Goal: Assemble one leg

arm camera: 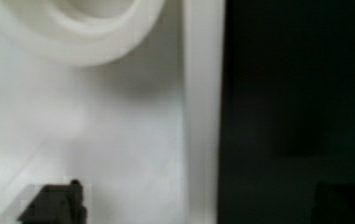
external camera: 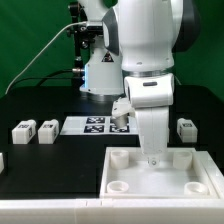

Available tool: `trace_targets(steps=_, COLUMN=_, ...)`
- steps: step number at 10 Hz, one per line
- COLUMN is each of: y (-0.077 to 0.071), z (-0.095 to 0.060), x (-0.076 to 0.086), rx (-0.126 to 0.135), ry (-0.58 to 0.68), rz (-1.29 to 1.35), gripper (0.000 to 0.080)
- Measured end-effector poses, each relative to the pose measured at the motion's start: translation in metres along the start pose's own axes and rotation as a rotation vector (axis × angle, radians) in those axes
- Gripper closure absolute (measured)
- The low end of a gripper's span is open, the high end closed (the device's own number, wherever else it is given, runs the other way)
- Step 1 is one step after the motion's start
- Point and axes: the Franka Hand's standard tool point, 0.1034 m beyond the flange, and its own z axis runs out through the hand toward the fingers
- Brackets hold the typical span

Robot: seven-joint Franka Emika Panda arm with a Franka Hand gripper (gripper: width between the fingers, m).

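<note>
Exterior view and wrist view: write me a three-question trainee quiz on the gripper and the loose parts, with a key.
1. Fill in: two small white plastic rectangular leg posts stand side by side on the exterior view's ____.
2. The two-finger gripper hangs over: A, a thin flat white marker board; B, the large white square tray-like piece with round corner sockets; C, bare black table.
3. True or false: the gripper is shut on a leg post.
Key: 1 left. 2 B. 3 false: in the wrist view its fingertips stand apart with only the tray-like piece's edge between them.
</note>
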Motion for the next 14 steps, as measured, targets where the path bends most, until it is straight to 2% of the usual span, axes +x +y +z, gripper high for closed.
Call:
trace_targets(steps=2, y=0.001, z=-0.001, x=-0.001, rx=-0.002, ry=0.0, rz=0.002, gripper=0.015)
trace_targets(steps=4, y=0.006, z=-0.017, x=-0.003, rx=-0.018, ry=-0.007, rz=0.034, gripper=0.015)
trace_targets(steps=5, y=0.007, z=-0.029, x=0.003, rx=-0.03, ry=-0.011, rz=0.071, gripper=0.015)
trace_targets(steps=6, y=0.002, z=-0.036, x=0.012, rx=-0.037, ry=-0.011, rz=0.139, gripper=0.015)
trace_targets(steps=8, y=-0.016, z=-0.033, x=0.036, rx=-0.032, ry=-0.004, rz=0.226, gripper=0.015)
trace_targets(steps=11, y=-0.033, z=-0.029, x=0.079, rx=-0.01, ry=0.021, rz=0.741, gripper=0.015)
trace_targets(steps=14, y=-0.034, z=-0.03, x=0.083, rx=0.006, ry=0.036, rz=1.037, gripper=0.015)
